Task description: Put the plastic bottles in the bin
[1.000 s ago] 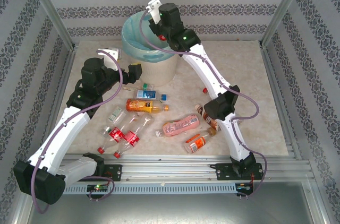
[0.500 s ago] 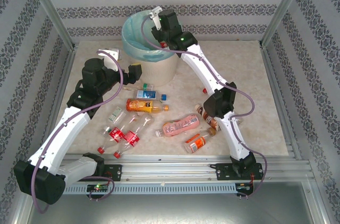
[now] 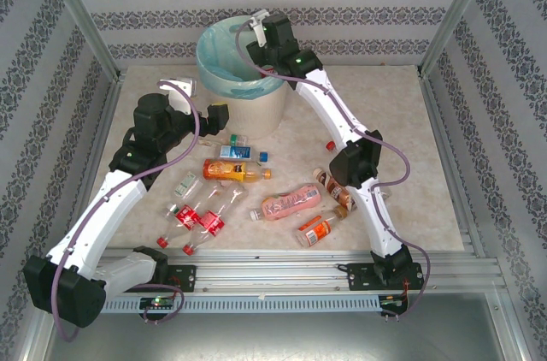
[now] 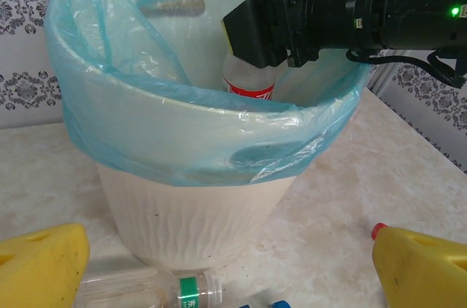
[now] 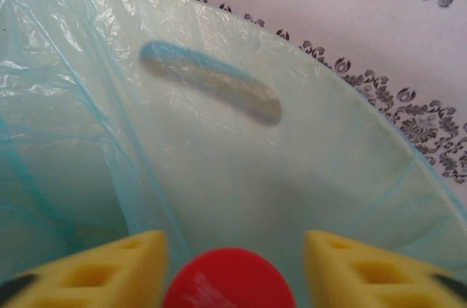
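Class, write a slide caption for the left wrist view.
Red-labelled bottle just below the right arm, inside the blue-lined bin.

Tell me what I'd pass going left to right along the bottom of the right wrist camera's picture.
Yellow finger → red bottle cap → second yellow finger. The bag-lined bin wall lies behind all three, so it has no place in the order.

The table (image 3: 410,121) is seen from high up behind. The bin (image 3: 254,113), shared by all views, is seen close and side-on from the left wrist and looked into from the right.
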